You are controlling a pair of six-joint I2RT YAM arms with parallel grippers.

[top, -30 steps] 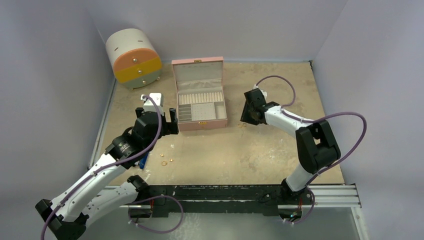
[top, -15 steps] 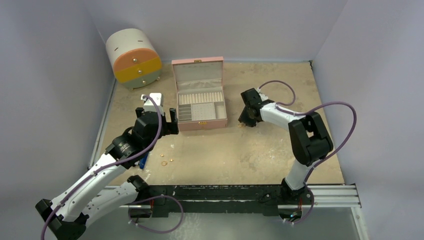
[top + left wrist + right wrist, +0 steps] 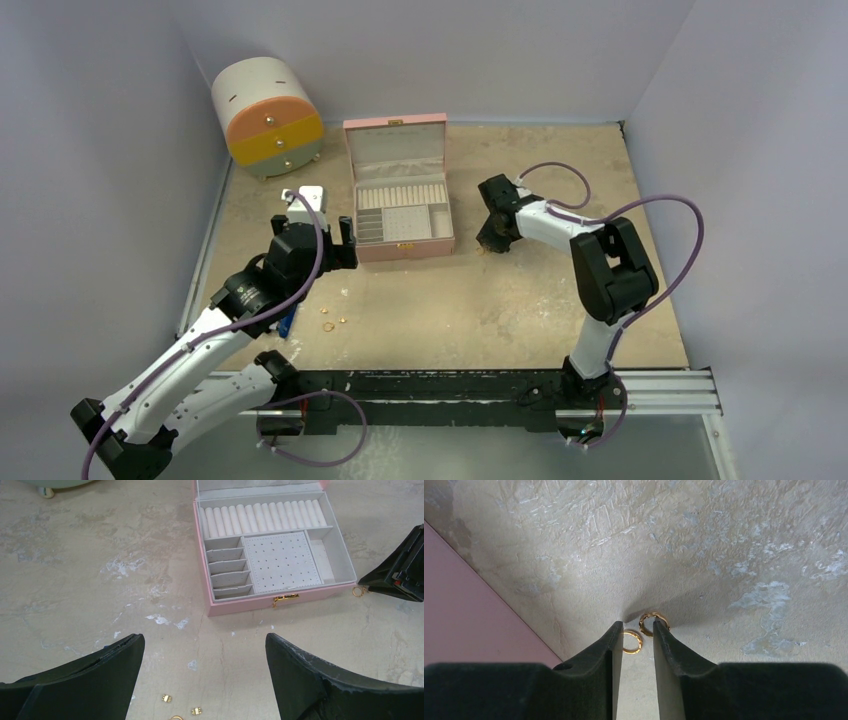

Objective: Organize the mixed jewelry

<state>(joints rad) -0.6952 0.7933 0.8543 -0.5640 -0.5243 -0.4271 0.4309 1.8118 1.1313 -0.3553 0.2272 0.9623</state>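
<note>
Since a second ago the right arm has swung leftward, bringing the right gripper closer to the front right corner of the open pink box, and its fingers have drawn nearer together; the left arm has not moved. In the right wrist view the right gripper's jaws are released but only narrowly apart, tips down on the table, with two gold rings touching each other right at the tips. One ring lies partly within the gap and the other partly behind the right-hand finger. Neither ring is pinched. The left gripper hangs spread wide above the table in front of the box, holding nothing, with several tiny gold bits lying loose below it.
</note>
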